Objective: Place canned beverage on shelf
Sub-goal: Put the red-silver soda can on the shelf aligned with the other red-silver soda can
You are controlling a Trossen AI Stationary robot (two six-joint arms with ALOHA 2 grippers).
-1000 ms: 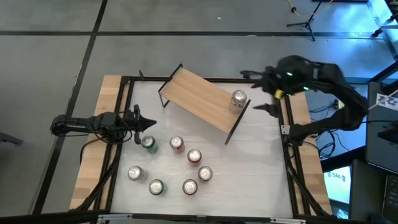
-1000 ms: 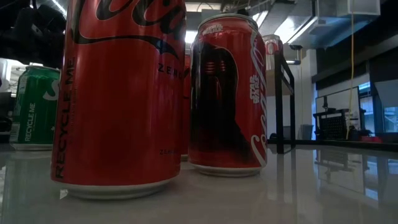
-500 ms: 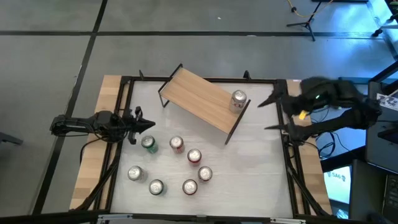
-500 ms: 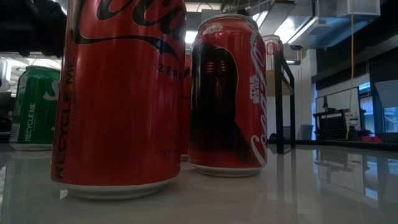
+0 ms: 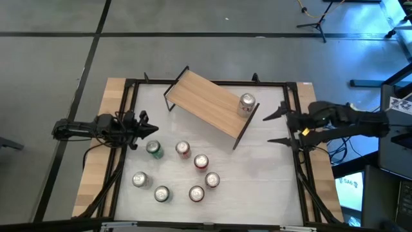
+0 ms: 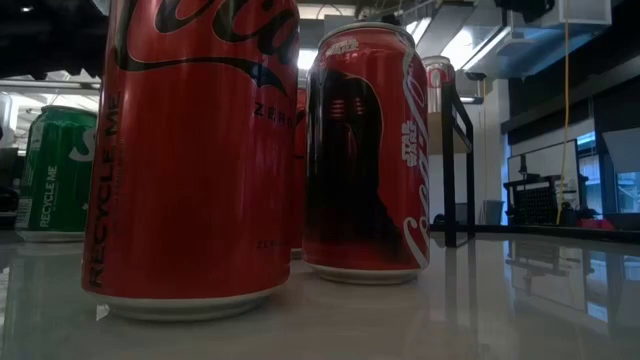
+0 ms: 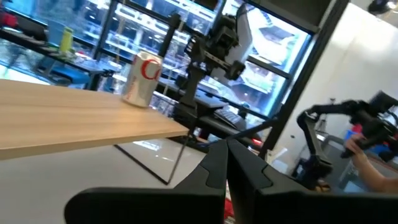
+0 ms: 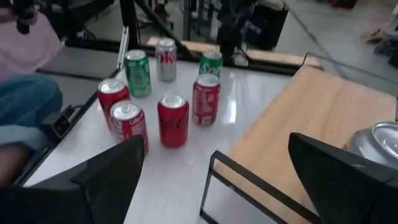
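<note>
The shelf (image 5: 209, 106), a light-wood board on thin black legs, stands slantwise at the table's far middle. One silver can (image 5: 246, 103) stands upright on its right end and shows in the left wrist view (image 7: 142, 78) and the right wrist view (image 8: 376, 146). Several more cans (image 5: 183, 149) stand on the white table nearer the front. My right gripper (image 5: 271, 129) is open, level, at the table's right edge, right of the shelf, with nothing between its fingers (image 8: 106, 180). My left gripper (image 5: 151, 129) is shut at the left edge, holding nothing.
The loose cans cluster at the table's near left-middle (image 8: 173, 118); a red one (image 6: 190, 150) stands right in front of the low camera. A black frame (image 5: 296, 96) rims the table. A person's legs (image 8: 25, 106) show beyond the table's near edge. Bare table (image 5: 264, 174) lies near right.
My right gripper has drawn back from the can on the shelf toward the table's near edge and come down, staying open. The can stays upright on the shelf. My left gripper has turned a little and risen, still shut.
</note>
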